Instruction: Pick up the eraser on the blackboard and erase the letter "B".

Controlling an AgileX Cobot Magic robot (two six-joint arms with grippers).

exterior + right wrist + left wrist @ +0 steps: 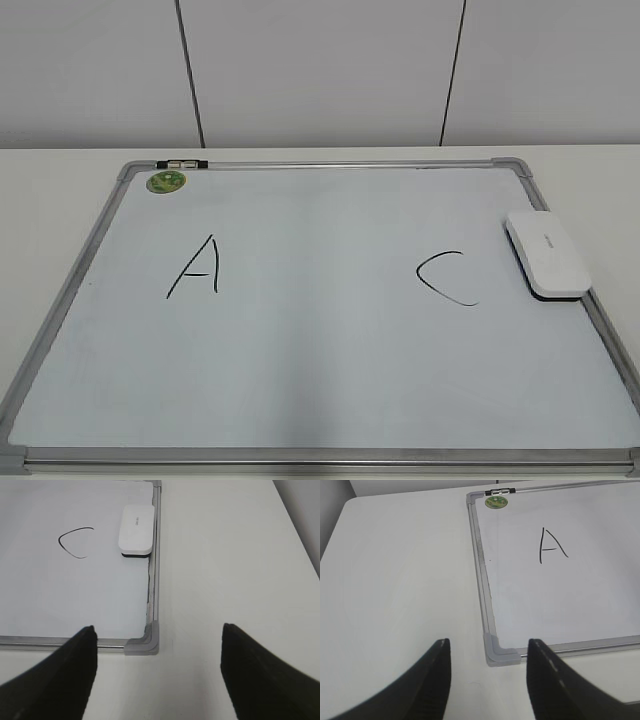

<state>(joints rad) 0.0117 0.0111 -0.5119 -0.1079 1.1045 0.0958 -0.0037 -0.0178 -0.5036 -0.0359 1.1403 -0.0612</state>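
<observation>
Eraser (547,254) sits felt-side down on the blackboard (300,380), at its right edge, its long side just beside the silver frame and touching or nearly touching it; the right wrist view shows the same white block (136,531) tucked against the frame's inner side, with a strip of dark felt showing beneath it. Just to its left is the letter "C" (447,278), and well apart on the board's left half is the letter "A" (196,266). Between the two the white surface is bare: no letter "B" shows in any view, not even a smudge that I can make out. Judging from that gap, the wiping looks done and the eraser is set down, so little or nothing of the task seems left. A green sticker (166,181) sits by the far left corner. Both arms are off the board, over the table (395,580): the left gripper (489,680) hangs with its jaws spread and nothing between them, above the near left grey corner (502,652), and the right gripper (157,675) likewise stands wide apart and holds nothing, near the board's near right corner (145,642).
</observation>
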